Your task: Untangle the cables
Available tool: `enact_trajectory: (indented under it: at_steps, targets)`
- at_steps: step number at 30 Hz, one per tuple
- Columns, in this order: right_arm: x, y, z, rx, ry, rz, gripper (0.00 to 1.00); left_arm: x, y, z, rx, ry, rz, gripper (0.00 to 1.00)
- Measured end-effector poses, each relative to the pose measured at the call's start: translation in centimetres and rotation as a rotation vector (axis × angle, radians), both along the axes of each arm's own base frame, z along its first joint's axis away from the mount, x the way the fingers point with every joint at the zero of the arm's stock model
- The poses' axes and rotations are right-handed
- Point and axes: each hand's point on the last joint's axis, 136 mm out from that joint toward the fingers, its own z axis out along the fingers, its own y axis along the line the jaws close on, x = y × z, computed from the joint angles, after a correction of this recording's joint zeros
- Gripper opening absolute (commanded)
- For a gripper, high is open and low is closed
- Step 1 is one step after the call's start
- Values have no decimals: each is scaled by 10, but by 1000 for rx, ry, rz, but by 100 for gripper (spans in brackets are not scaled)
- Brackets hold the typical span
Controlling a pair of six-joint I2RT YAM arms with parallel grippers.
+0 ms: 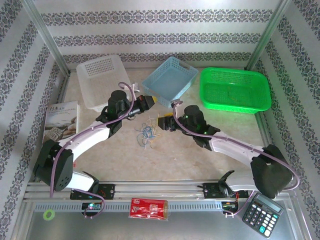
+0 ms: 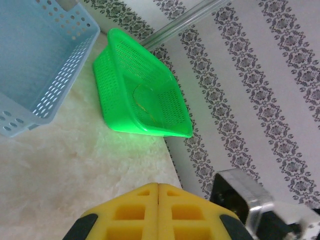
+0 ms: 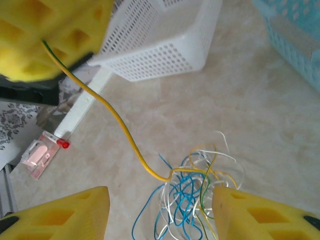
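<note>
The right gripper point(image 3: 160, 205) hangs released over the cables point(image 3: 192, 187), while near them the left gripper point(image 3: 47, 41) grasps a yellow wire point(image 3: 116, 119).

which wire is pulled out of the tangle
The yellow wire: it stretches from the tangle up into the shut left gripper, while the others lie bunched on the table.
</note>
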Motion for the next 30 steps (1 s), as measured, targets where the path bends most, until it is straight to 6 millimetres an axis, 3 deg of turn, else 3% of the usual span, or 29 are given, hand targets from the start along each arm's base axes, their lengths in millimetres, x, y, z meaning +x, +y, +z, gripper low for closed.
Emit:
enact_trajectory:
  at_steps: [7, 14, 15, 19, 20, 26, 30]
  targets:
    - [3, 0, 12, -18, -31, 13, 56, -5, -3, -8, 46, 20, -19, 0]
    - [16, 13, 19, -17, -31, 27, 42, -10, -11, -1, 60, 5, -44, 0]
    - [17, 14, 18, -20, -26, 32, 37, -10, -12, -1, 62, 2, -47, 0]
    - [20, 19, 11, -28, -6, 43, 0, -13, -13, 0, 70, 2, -53, 0]
    - [20, 19, 10, -30, -2, 45, 0, -13, -13, 0, 72, 3, -55, 0]
    - [24, 12, 13, -28, -1, 23, 0, -16, -8, 8, 86, -27, -39, 53]
    - [30, -2, 25, -11, -13, -18, 0, -22, 2, 22, 110, -94, -10, 67]
